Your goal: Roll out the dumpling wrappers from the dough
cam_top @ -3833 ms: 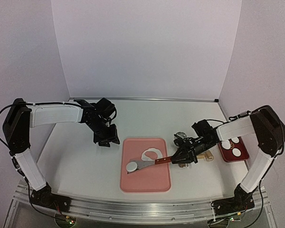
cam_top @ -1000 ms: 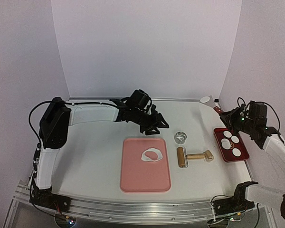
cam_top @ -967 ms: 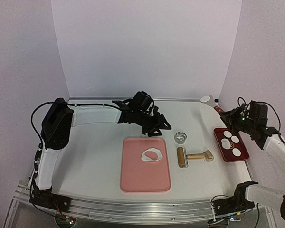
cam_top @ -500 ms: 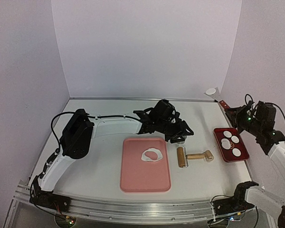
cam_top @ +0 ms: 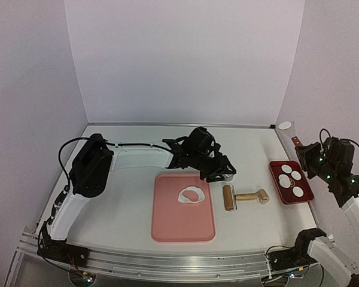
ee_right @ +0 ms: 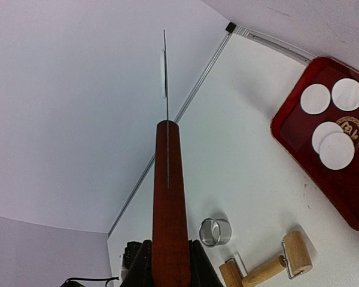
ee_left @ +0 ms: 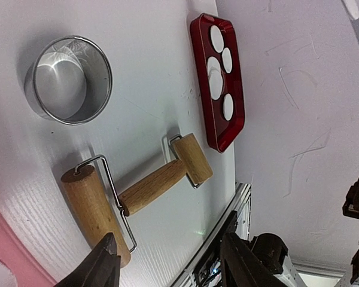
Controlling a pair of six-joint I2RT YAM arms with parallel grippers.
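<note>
The dough (cam_top: 184,196), a thin ragged sheet with a round hole, lies on the pink mat (cam_top: 179,230). My left gripper (cam_top: 218,170) hovers open above the mat's far right corner, beside the metal ring cutter (ee_left: 69,81), holding nothing. At the far right my right gripper (ee_right: 169,263) is shut on the red-brown handle of a spatula (ee_right: 169,197), raised off the table. One round dumpling wrapper (cam_top: 284,125) rides on the spatula's blade tip. Several more wrappers (ee_right: 337,150) lie in the red tray (cam_top: 304,197).
The ring cutter (cam_top: 228,174) stands just right of the mat's far corner, partly under my left arm. Between mat and tray lies the rolling pin (cam_top: 245,196). White walls close in the back and sides.
My right arm has swung right and lower, carrying the spatula and its wrapper toward the right wall. My left gripper has drawn back slightly left from the ring cutter.
</note>
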